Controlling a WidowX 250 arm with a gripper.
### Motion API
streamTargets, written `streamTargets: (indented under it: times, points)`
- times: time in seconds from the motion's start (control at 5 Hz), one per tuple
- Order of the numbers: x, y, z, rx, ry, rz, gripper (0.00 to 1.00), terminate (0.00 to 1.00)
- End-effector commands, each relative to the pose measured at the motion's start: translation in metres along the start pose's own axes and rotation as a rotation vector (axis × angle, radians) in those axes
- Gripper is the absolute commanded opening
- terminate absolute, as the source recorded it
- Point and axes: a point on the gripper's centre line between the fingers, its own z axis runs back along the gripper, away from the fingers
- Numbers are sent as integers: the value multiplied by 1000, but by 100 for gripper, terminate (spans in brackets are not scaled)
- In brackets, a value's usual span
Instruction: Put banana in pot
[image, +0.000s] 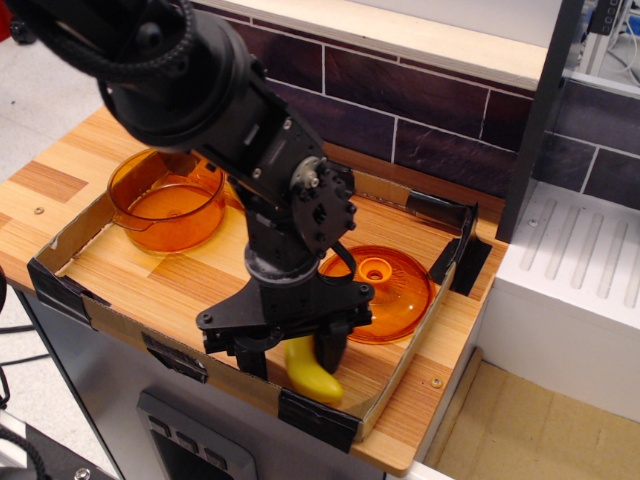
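Observation:
The yellow toy banana (312, 374) lies at the front edge of the cardboard tray, its upper end hidden by the gripper. My black gripper (291, 357) is lowered over it, jaws open and set on either side of the banana. The right finger (332, 349) is against the banana and the left finger (252, 360) stands a little apart from it. The translucent orange pot (165, 198) stands upright and empty at the tray's back left, well away from the gripper.
A shallow cardboard tray (70, 232) with black taped corners holds everything on the wooden counter. A flat domed orange lid (390, 290) with a knob lies just behind and to the right of the gripper. A dark tiled wall is behind, and a white unit (570, 290) stands to the right.

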Motion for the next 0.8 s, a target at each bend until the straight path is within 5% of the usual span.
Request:
streamTargets:
  times: [0.0, 0.4, 0.6]
  points:
    - [3, -4, 21, -32, -9, 39, 0, 0]
    - [24, -4, 95, -210, -42, 144, 0, 0]
    - [47, 7, 110, -247, -46, 189, 0, 0]
